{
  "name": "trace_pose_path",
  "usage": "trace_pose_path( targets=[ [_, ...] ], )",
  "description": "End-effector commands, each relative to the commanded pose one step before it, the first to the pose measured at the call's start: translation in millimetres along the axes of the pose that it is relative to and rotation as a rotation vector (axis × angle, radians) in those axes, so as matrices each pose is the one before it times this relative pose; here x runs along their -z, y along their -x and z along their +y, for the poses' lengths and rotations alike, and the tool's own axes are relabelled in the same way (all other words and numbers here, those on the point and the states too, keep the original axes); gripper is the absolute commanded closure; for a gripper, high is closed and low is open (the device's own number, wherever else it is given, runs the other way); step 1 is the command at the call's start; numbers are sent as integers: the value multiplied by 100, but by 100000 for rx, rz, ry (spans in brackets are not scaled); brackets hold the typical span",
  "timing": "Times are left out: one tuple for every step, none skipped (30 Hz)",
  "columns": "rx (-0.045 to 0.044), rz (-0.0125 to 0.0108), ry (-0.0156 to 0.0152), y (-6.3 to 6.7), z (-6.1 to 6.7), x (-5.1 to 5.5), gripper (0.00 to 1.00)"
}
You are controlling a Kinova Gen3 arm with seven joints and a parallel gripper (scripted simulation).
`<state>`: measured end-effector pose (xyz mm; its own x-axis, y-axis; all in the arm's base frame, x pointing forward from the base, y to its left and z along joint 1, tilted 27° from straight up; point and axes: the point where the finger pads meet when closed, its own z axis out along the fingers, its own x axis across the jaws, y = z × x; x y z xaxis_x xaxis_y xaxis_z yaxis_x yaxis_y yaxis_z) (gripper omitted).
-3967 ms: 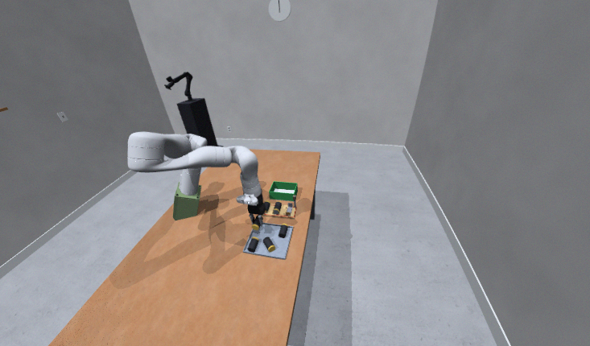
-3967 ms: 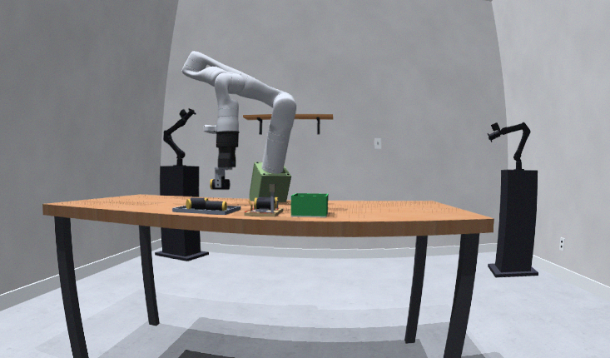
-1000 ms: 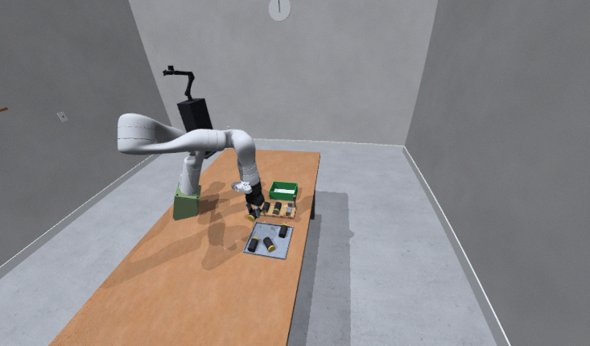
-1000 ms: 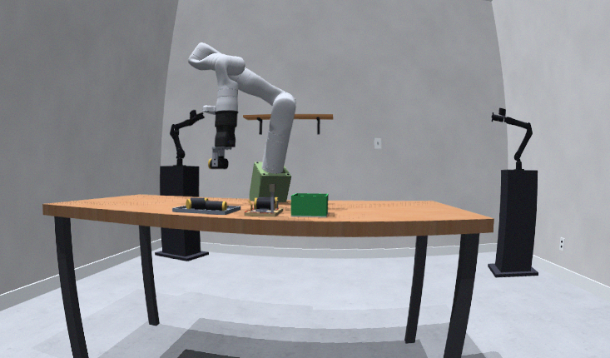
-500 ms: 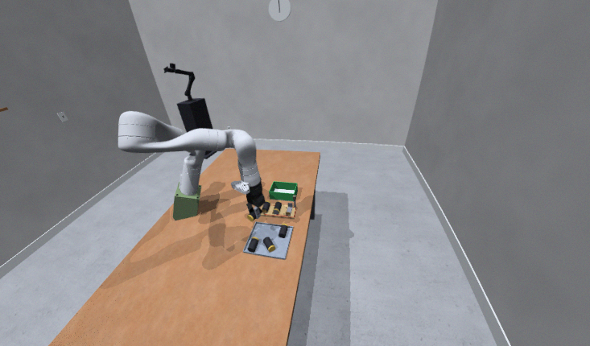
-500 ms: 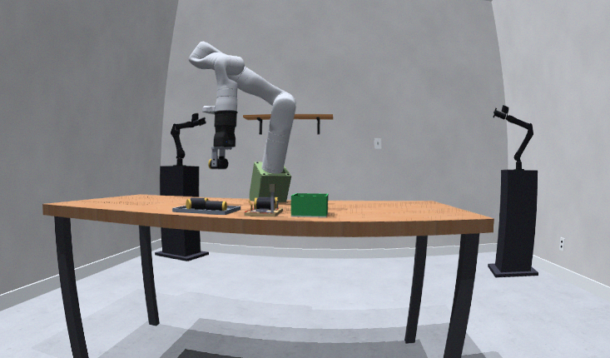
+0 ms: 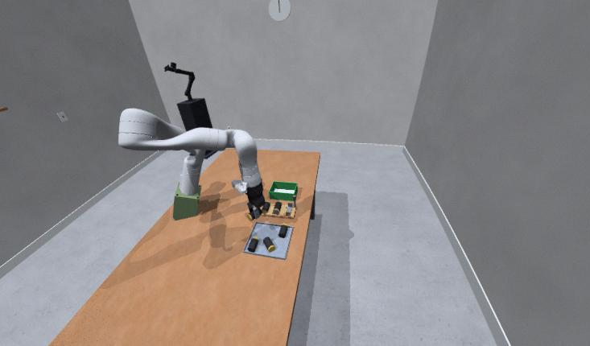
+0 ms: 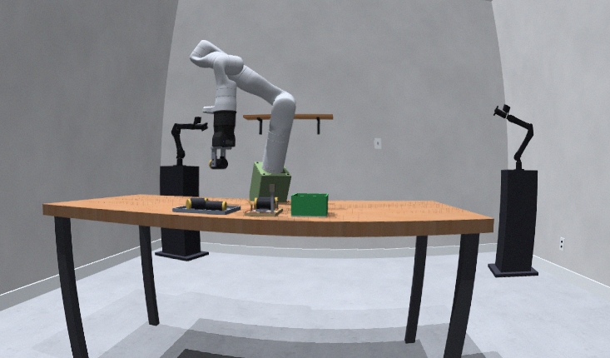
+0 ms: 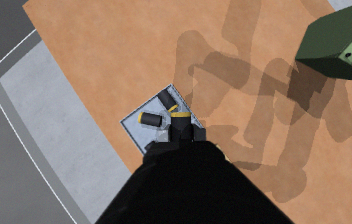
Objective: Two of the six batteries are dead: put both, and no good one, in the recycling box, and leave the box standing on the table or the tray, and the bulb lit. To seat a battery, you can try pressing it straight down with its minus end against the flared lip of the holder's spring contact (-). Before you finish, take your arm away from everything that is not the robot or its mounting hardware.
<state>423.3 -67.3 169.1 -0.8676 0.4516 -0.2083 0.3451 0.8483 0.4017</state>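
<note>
My gripper [image 8: 218, 161] hangs high above the table, over the gap between tray and holder, shut on a black battery with a yellow end [image 8: 218, 164]. In the wrist view the held battery [image 9: 180, 125] sits between my fingers above the tray's corner. The grey tray [image 7: 269, 245] holds three batteries [image 7: 253, 244] [image 7: 269, 243] [image 7: 282, 230]. The wooden holder [image 7: 277, 211] carries a battery [image 7: 277, 208]; another beside it is partly hidden by my gripper. The green recycling box [image 7: 283, 189] stands on the table behind the holder. I cannot tell whether the bulb is lit.
The arm's green base block [image 7: 187, 205] stands on the table's left side. The tray, holder and box lie near the table's right edge [image 7: 307, 223]. Black camera stands [image 8: 516, 222] are on the floor around the table.
</note>
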Motion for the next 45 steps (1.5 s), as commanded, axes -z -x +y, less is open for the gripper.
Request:
trace_pose_path(
  targets=[
    [-1545,-395,-273,128,-19,111,43],
    [0,0,0,0,0,0,43],
    [-1572,-1,0,0,1,0,43],
    [-1590,-1,0,0,1,0,43],
    [-1611,0,0,0,0,0,43],
    [-1634,2,0,-1,-1,0,43],
    [-1652,1,0,0,-1,0,43],
    [-1669,0,0,0,0,0,43],
    [-1686,-1,0,0,0,0,43],
    [-1703,-1,0,0,1,0,43],
    [-1721,-1,0,0,1,0,43],
    [-1743,2,-1,-1,-1,0,43],
    [-1759,1,0,0,-1,0,43],
    [-1774,0,0,0,0,0,43],
    [-1790,-1,0,0,1,0,43],
    [-1805,-2,1,1,1,0,43],
    [-1822,0,0,0,0,0,43],
    [0,0,0,0,0,0,43],
    [0,0,0,0,0,0,43],
    [-1840,2,-1,-1,-1,0,43],
    [-1854,1,0,0,-1,0,43],
    [-1868,0,0,0,0,0,43],
    [-1881,-1,0,0,1,0,43],
    [-1894,-2,1,1,2,0,43],
    [-1911,2,-1,-1,-1,0,43],
    [-1924,1,-1,-1,-1,0,43],
    [-1936,0,0,0,0,0,43],
    [-1948,-1,0,0,1,0,43],
    [-1959,-2,1,1,2,0,43],
    [-1972,0,0,0,0,0,43],
    [-1983,1,-1,-1,-1,0,43],
    [-1994,0,0,0,-1,0,43],
    [-2003,0,0,0,0,0,43],
    [-2013,-1,1,1,1,0,43],
    [0,0,0,0,0,0,43],
    [0,0,0,0,0,0,43],
    [-2022,0,0,0,0,0,43],
    [-2032,1,-1,-1,-2,0,43],
    [-2040,1,0,0,-1,0,43],
    [-2048,0,0,0,0,0,43],
    [-2056,-1,1,1,1,0,43],
    [-2063,0,0,0,1,0,43],
    [-2069,1,-1,-1,-2,0,43],
    [-2075,0,-1,0,-1,0,43],
    [-2081,0,0,0,0,0,43]
  ],
)
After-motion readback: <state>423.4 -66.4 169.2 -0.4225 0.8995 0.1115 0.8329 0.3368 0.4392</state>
